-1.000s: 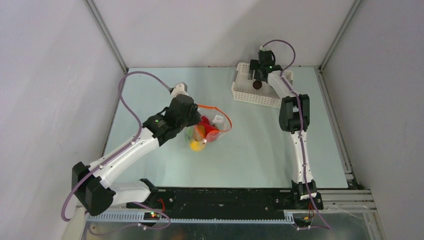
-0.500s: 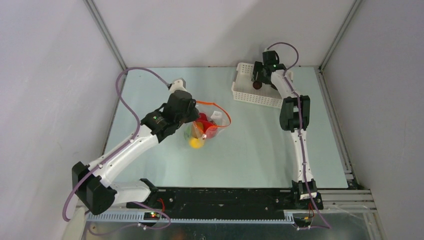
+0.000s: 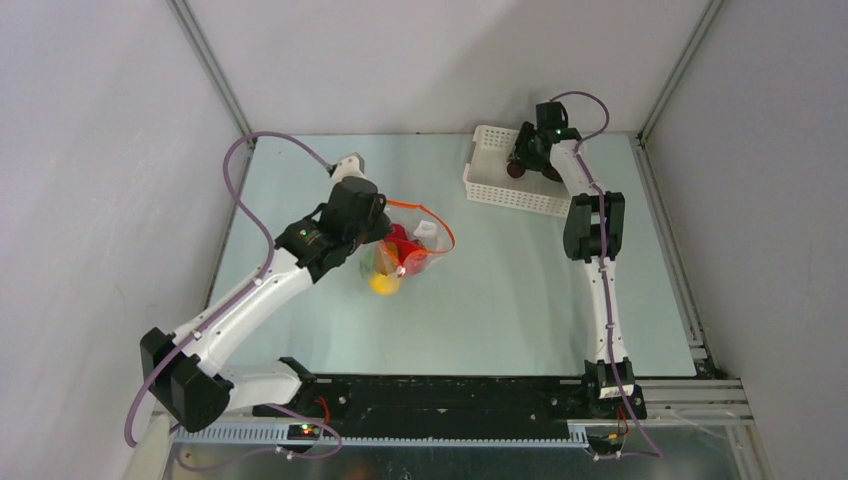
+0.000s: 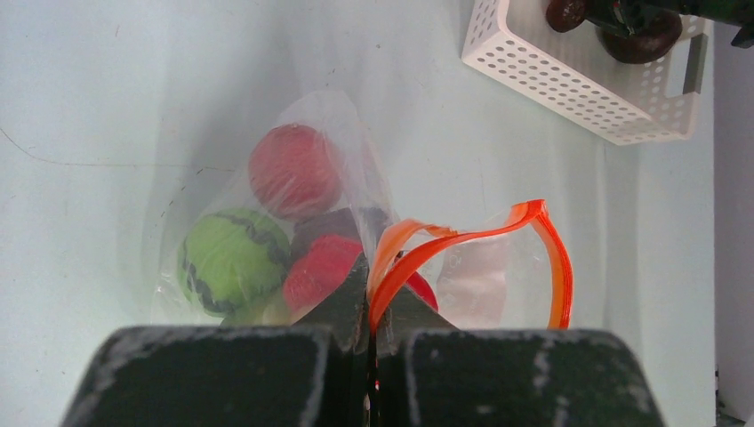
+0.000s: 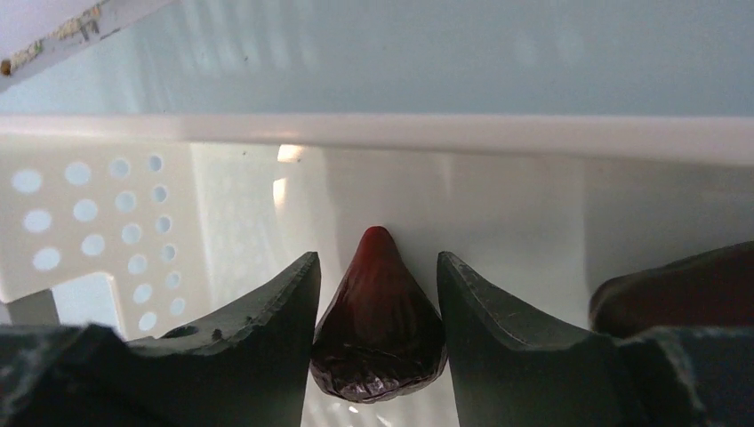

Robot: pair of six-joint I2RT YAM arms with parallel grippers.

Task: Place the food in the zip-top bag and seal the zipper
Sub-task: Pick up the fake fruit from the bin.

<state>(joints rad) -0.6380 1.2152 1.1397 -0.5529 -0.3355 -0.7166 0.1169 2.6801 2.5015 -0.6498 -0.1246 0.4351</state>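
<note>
Nearest, pressed together on the thin orange-red zipper strip (image 4: 462, 233) of the clear floppy plastic zip-top bag (image 4: 342, 111): left gripper (image 4: 372, 294), likely keeping the mouth raised and gaping for loading. Inside already, slumped on the pale green table (image 3: 520, 300): bright red toy ball (image 4: 293, 171), striped green toy ball (image 4: 229, 260), others. Farthest, down in the white perforated plastic basket (image 3: 500, 192): right gripper (image 5: 375, 267), fingers against both sides of a dark maroon pointed toy fruit (image 5: 378, 334), seemingly for lifting out.

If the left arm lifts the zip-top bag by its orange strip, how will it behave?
Probably floppy: the clear zip-top bag wrinkles and drapes around the fruits. It would likely sag, since they bunch at one end. The round fruits may roll about inside.
</note>
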